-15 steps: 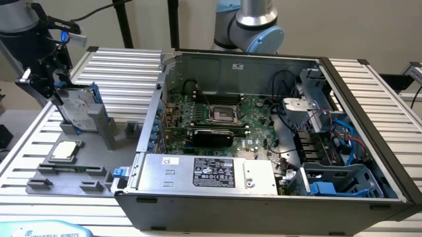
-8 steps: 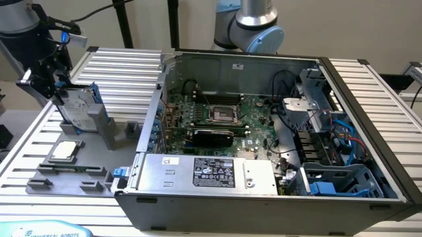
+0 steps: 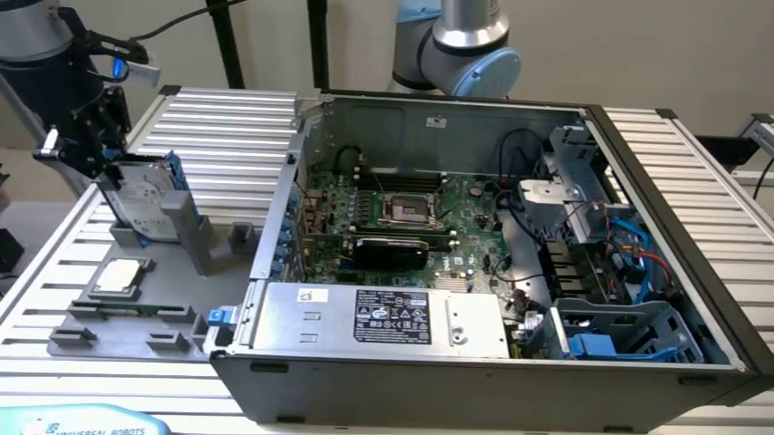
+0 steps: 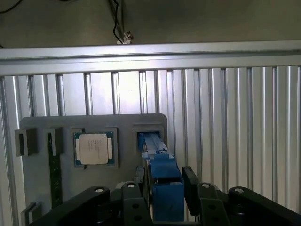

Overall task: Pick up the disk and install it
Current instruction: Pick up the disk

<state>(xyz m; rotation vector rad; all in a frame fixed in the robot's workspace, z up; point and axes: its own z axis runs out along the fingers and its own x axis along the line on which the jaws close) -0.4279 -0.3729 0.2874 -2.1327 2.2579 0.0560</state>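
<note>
At the exterior view's left, gripper [image 3: 107, 161] pinches the disk [image 3: 145, 201] at its top. It stands upright in a grey fixture [image 3: 169, 272] beside the open PC case [image 3: 484, 390]. Exterior: silver body, white label. Wrist: blue rail edge-on between fingers [image 4: 189, 181], CPU chip [image 4: 93, 148] nearby.

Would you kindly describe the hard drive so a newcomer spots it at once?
Beside the open grey metal computer case, on the exterior view's left, lies a grey plastic tray. There, the flat silver-grey hard drive stands on edge in the black pincer; unlike the small square silver chip lying flat, it has blue rails.
</note>
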